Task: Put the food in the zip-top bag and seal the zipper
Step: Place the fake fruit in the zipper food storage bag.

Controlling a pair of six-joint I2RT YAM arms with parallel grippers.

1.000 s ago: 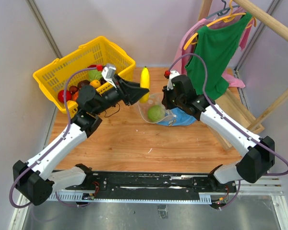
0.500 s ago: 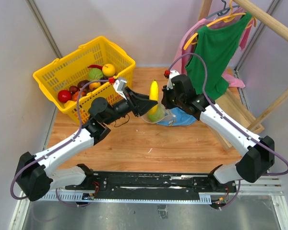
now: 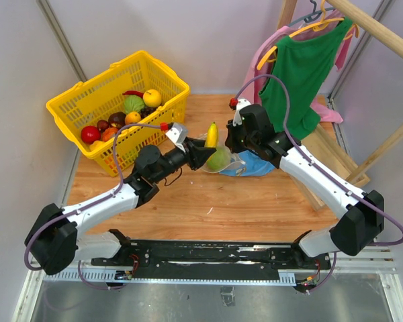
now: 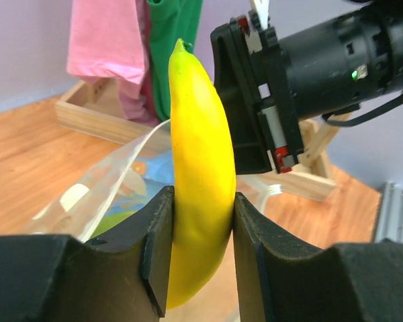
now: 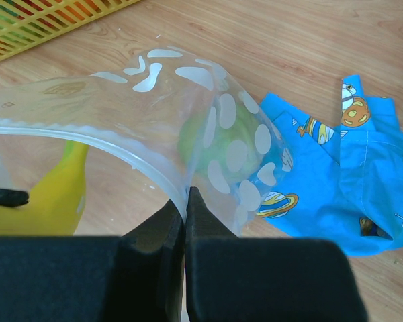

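Observation:
My left gripper (image 3: 205, 153) (image 4: 201, 221) is shut on a yellow banana (image 3: 211, 135) (image 4: 198, 181) and holds it upright at the mouth of the zip-top bag (image 3: 225, 159) (image 5: 188, 114). My right gripper (image 3: 234, 144) (image 5: 186, 201) is shut on the bag's mouth edge, on the pale zipper strip (image 5: 121, 151), and holds the bag open. A green cabbage (image 3: 218, 159) (image 5: 218, 137) lies inside the bag. The banana also shows in the right wrist view (image 5: 50, 194), low on the left beside the bag.
A yellow mesh basket (image 3: 94, 100) at the back left holds several more toy fruits. A blue patterned cloth (image 3: 255, 164) (image 5: 336, 174) lies under the bag. Green and pink clothes (image 3: 302, 67) hang on a wooden rack at the back right.
My left arm has moved down, carrying the banana to the bag's mouth. The right gripper has kept its hold on the bag.

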